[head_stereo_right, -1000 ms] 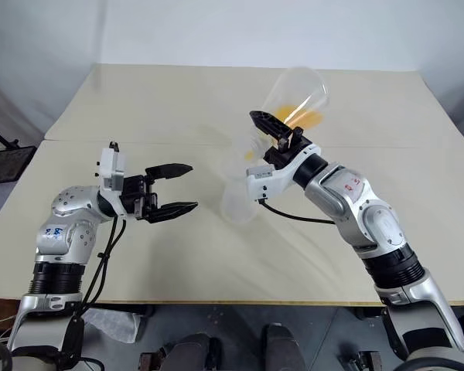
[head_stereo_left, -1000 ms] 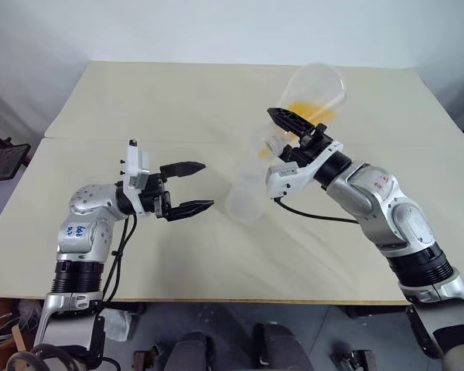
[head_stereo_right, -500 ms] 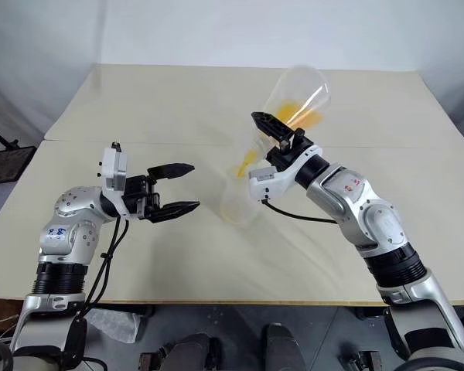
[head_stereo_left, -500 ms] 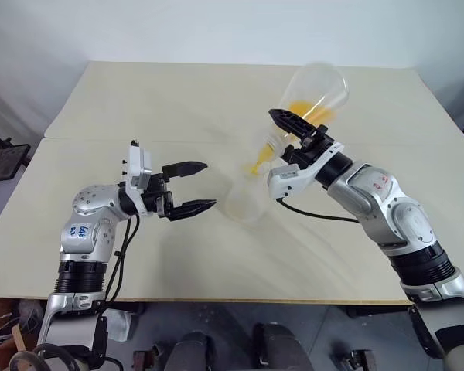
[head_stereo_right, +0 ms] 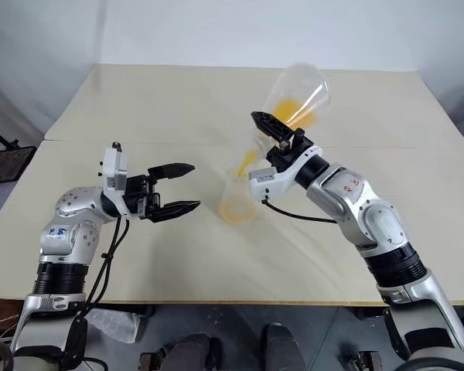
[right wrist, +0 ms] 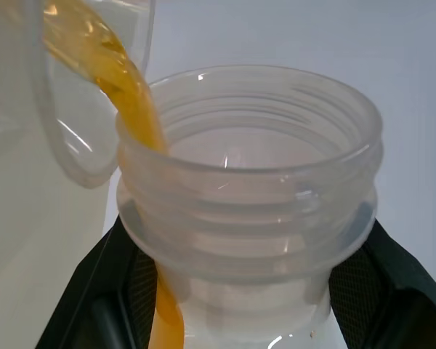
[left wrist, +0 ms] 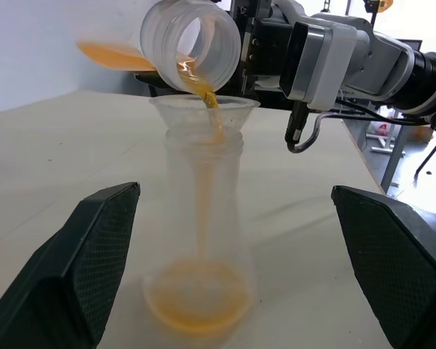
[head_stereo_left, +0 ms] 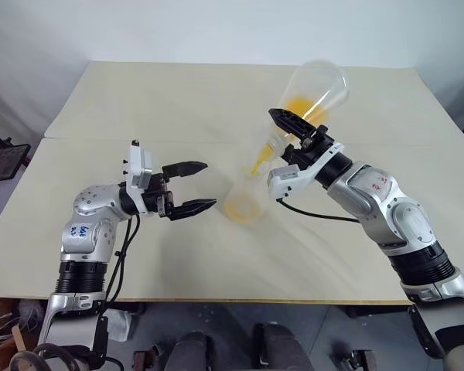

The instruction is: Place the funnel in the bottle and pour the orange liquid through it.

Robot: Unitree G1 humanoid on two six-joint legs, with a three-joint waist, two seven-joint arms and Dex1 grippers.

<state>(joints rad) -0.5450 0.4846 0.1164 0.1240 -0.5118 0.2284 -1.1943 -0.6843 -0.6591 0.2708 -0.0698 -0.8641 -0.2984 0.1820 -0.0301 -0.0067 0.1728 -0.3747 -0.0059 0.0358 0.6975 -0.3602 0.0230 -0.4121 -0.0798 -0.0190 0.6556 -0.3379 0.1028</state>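
Table point(head_stereo_left: 139, 108): two flasks point(head_stereo_left: 313, 93), one funnel point(left wrist: 203, 109), two end effectors point(head_stereo_left: 199, 186).

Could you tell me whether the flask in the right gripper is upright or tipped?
Tipped. The flask slants mouth-down in the right gripper, and orange liquid streams into the funnel on the bottle.

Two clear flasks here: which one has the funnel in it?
The bottle standing upright on the table, with the funnel in its neck. The larger flask is tilted in the right gripper, pouring orange liquid.
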